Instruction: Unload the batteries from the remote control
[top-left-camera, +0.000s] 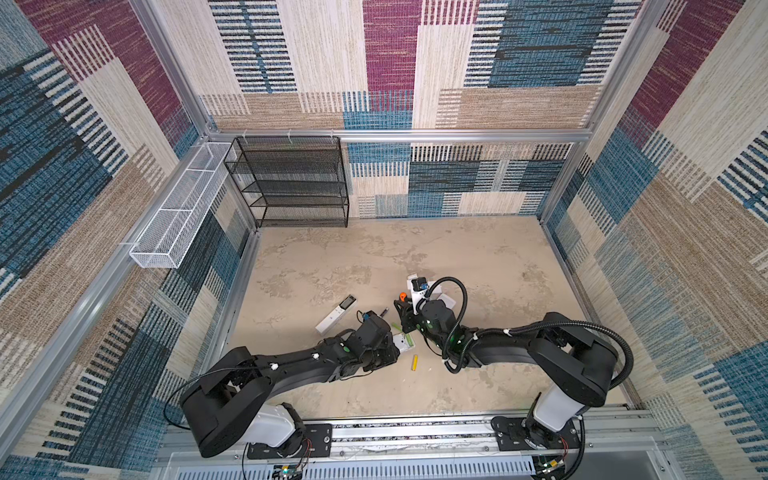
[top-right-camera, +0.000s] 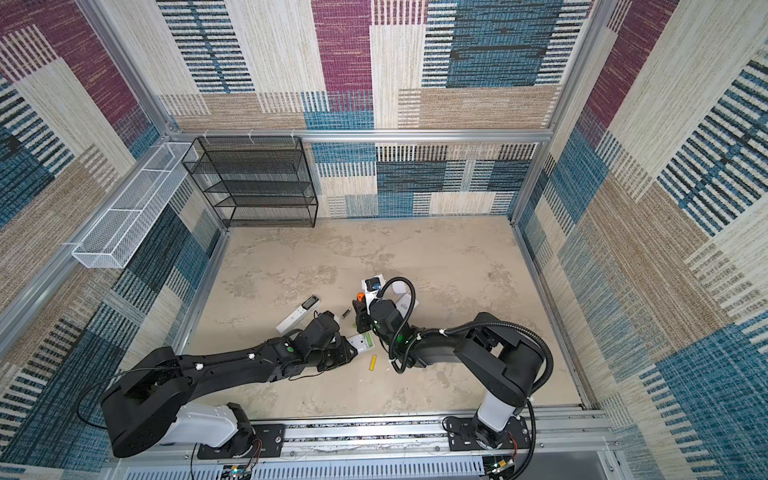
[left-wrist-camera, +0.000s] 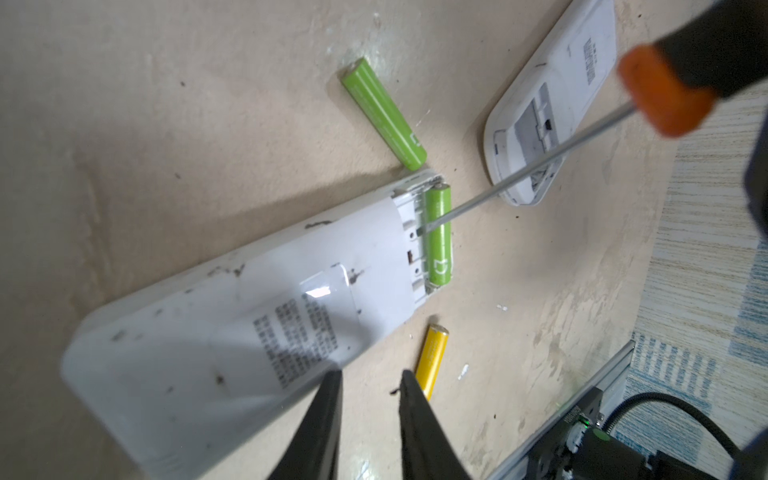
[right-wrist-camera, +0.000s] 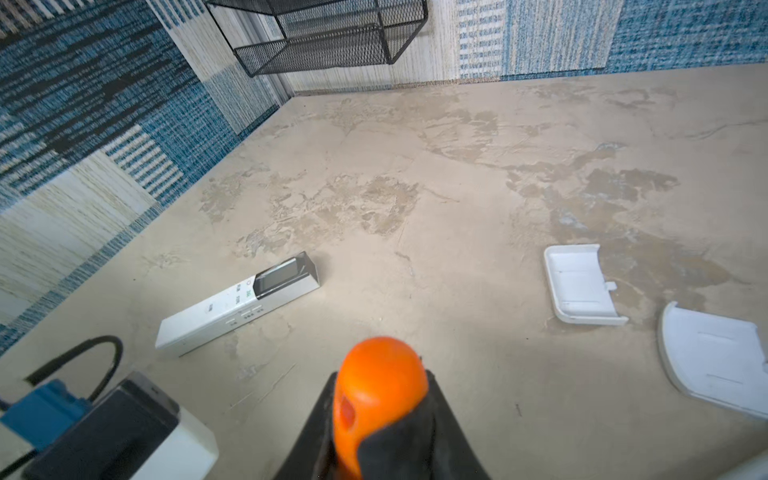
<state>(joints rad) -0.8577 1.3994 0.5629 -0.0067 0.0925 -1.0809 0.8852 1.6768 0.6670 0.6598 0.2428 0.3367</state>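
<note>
A white remote control (left-wrist-camera: 232, 332) lies back up, its battery bay open at one end. One lime green battery (left-wrist-camera: 438, 237) still sits in the bay. A second green battery (left-wrist-camera: 384, 114) and a yellow battery (left-wrist-camera: 432, 359) lie loose on the table beside it. In both top views a black battery (top-left-camera: 384, 311) (top-right-camera: 345, 312) lies further back. My right gripper (right-wrist-camera: 380, 415) is shut on the orange-and-black screwdriver (left-wrist-camera: 665, 95), whose metal tip touches the seated battery. My left gripper (left-wrist-camera: 370, 382) is open over bare table, with one finger (left-wrist-camera: 328, 415) at the remote's edge.
Another white remote (left-wrist-camera: 548, 104) with an open bay lies close by. A long remote with a display (right-wrist-camera: 241, 303) lies to the left. Two white battery covers (right-wrist-camera: 582, 286) (right-wrist-camera: 715, 361) lie behind. A black mesh shelf (top-left-camera: 291, 183) and a white wire basket (top-left-camera: 178, 208) stand at the back left.
</note>
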